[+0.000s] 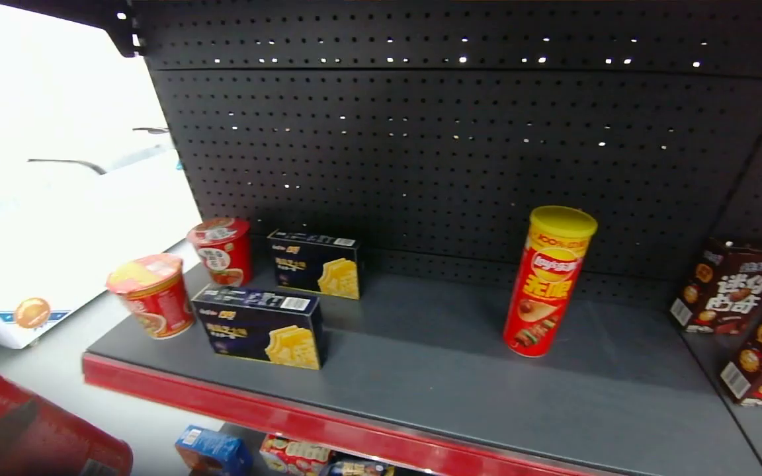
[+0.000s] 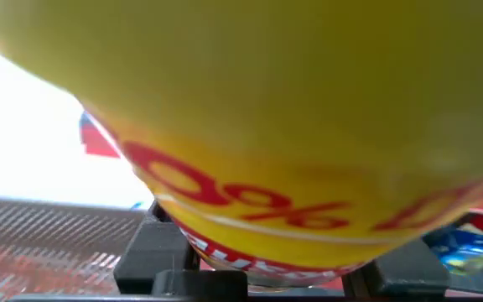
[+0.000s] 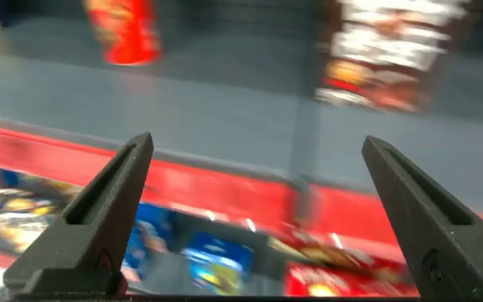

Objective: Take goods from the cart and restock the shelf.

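With my left pincer (image 2: pixel 262 270) clamped on the chip can (image 2: pixel 250 117), low at seven o'clock off the shelf (image 1: pixel 421 377), and my right pincer (image 3: pixel 257 141) gaping empty, I reckoned to lift it upright, landing just nine o'clock of the standing can (image 1: pixel 548 284).

On the right gripper (image 3: pixel 258 141) you had two matte black fingers (image 3: pixel 99 218), each a long wedge that narrowed from a broad base at the wrist end to a blunt tip. The upper edge of each finger was a flat, slightly greyer face with a shallow step partway along. A small round screw recess (image 3: pixel 433 267) sat low on the flank of each, close to the base. Your left gripper (image 2: pixel 271 273) was made of the same matte black plastic: blocky, square-edged finger mounts (image 2: pixel 145 252) on either side of the palm, with a straight black crossbar (image 2: pixel 199 281) between them.
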`<state>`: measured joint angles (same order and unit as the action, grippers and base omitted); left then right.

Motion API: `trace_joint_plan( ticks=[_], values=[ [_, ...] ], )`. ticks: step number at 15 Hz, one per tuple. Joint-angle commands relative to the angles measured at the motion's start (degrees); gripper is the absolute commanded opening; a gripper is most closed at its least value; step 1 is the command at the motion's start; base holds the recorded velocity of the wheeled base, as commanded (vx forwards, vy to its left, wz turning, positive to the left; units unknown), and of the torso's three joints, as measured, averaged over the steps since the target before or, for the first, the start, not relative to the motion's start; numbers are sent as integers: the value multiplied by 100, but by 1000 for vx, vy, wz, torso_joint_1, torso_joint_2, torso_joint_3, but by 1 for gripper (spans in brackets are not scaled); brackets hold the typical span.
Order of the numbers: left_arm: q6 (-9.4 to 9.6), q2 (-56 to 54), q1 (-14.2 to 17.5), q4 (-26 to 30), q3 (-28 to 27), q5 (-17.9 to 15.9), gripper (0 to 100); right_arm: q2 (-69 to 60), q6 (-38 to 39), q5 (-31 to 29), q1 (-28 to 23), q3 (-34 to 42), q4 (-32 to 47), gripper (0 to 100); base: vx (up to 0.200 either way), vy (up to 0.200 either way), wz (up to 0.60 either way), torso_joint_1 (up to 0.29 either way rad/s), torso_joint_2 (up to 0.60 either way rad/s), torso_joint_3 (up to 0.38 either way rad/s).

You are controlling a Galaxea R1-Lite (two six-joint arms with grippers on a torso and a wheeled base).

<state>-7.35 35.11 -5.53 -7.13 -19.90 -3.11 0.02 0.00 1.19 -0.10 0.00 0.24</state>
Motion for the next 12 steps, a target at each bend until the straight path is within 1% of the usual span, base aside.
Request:
trace_joint_plan(
  ticks=[1,4,8,9,10,11,12],
  values=[
    [-3,-30,0,1,21,3,0,-2,0,4,1,0,2,100,0,0,-600,2,2,2],
    [-3,-48,17,-8,-58,30,0,-2,0,4,10,0,2,100,0,0,0,0,0,0],
    [32,-57,35,1,-445,38,0,-2,0,4,1,0,2,100,0,0,0,0,0,0],
    [32,-66,44,10,-507,74,0,-2,0,4,1,0,2,100,0,0,0,0,0,0],
    [41,-127,52,133,-603,276,0,-2,0,4,10,0,2,100,0,0,0,0,0,0],
    [120,-294,26,379,-691,469,0,-2,-9,21,19,-9,20,100,0,0,0,0,0,0],
    [287,-610,26,731,-726,478,0,-2,-44,21,19,-9,2,100,0,0,0,0,0,0]
  ],
)
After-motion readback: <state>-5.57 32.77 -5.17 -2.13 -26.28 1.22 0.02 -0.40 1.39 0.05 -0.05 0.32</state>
